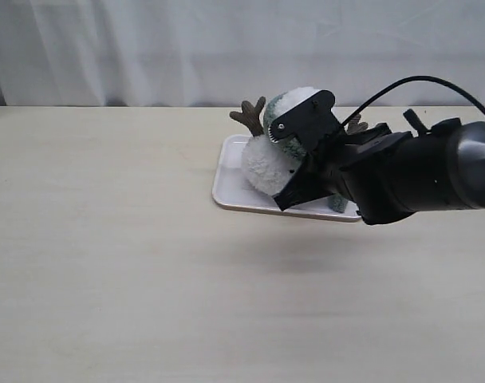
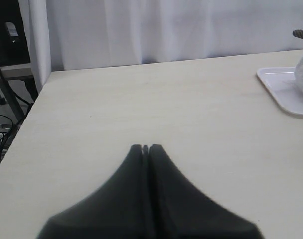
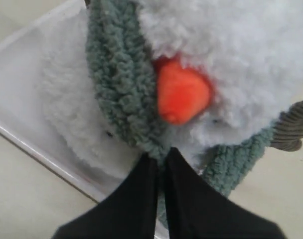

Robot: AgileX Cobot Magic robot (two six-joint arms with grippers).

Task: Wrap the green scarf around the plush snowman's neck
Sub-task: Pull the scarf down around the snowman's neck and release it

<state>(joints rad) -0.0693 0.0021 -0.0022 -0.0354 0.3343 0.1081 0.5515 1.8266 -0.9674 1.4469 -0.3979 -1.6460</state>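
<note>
Right claw (image 3: 161,155): jaws closed, pinching the fuzzy grey-green plush scarf (image 3: 119,84) right beside the orange nose (image 3: 181,92). The scarf runs around the neck of the fluffy white plush snowman (image 3: 231,50), directly ahead of the claw on a white rectangular tray (image 3: 22,74). Left claw (image 2: 145,147): jaws closed, empty, above the pale wooden table (image 2: 166,99), tray well apart.

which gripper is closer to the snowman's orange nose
Right. The right gripper is at the plush snowman, jaws pinched on the green scarf right beside the orange nose. The left gripper hangs over bare table, well away from the tray.
</note>
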